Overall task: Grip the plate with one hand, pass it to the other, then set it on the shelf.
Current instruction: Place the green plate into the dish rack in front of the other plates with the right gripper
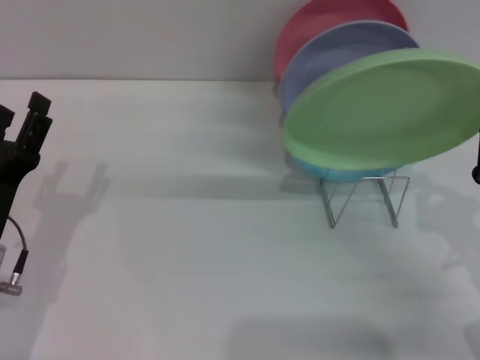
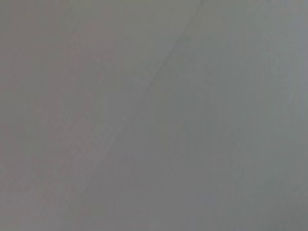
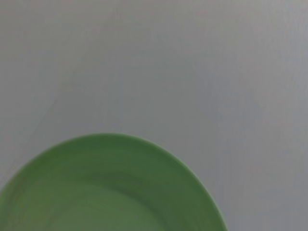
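Head view overlooks the table (image 1: 187,247); right wrist view, close, shares the plate (image 1: 382,109).

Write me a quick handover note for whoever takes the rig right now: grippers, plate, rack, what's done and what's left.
Left gripper: far left over the table, empty, fingers look open.
Right gripper: at the frame's right edge by the green plate, fingers not visible; it appears to hold the plate.
Plate is tilted in the air, above the wire shelf, in front of the lavender plate and red plate.
Left: seat it in the shelf, release.
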### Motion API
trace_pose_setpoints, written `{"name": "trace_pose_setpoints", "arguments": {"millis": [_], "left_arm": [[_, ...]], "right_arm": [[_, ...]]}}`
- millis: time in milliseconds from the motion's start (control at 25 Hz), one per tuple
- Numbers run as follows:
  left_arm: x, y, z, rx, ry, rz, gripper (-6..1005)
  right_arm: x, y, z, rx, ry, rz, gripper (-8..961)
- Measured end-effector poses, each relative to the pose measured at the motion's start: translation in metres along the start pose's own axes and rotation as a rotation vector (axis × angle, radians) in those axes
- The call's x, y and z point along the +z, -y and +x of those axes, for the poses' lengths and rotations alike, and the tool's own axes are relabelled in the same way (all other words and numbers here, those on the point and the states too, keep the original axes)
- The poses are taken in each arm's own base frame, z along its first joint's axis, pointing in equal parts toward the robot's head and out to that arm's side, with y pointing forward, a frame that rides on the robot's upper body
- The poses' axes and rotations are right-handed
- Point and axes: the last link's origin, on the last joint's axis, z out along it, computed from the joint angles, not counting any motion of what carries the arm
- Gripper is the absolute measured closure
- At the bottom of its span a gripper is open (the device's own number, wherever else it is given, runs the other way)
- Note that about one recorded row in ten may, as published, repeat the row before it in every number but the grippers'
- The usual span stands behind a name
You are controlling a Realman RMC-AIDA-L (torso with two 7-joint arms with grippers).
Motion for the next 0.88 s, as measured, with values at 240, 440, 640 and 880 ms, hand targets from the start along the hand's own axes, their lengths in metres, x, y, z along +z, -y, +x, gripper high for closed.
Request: {"name": "trace_pose_setpoints", "arguments": {"millis": [240,440,640,880], "left_arm": [[0.002,-0.003,-0.001,-0.014,-0.004,-0.004,177],[0.000,-0.005,-0.001,-0.023,-0.010,-0.006,178],[-0.001,-0.005,-0.001,-0.028,-0.008,-0.007,178],[-0.006,-0.004,0.000,-0.033,-0.010,-0.010,178]], "right_arm": [[-0.002,0.007,0.005,-0.039,-0.028,-0.016,935],[-0.003,0.007,0.009,-0.047,-0.058,-0.028,935],[-0.006,0.005,0.014,-0.047,-0.092,-0.041,935],[-0.008,0.003,0.020,-0.052,-0.141,-0.053,936]]}}
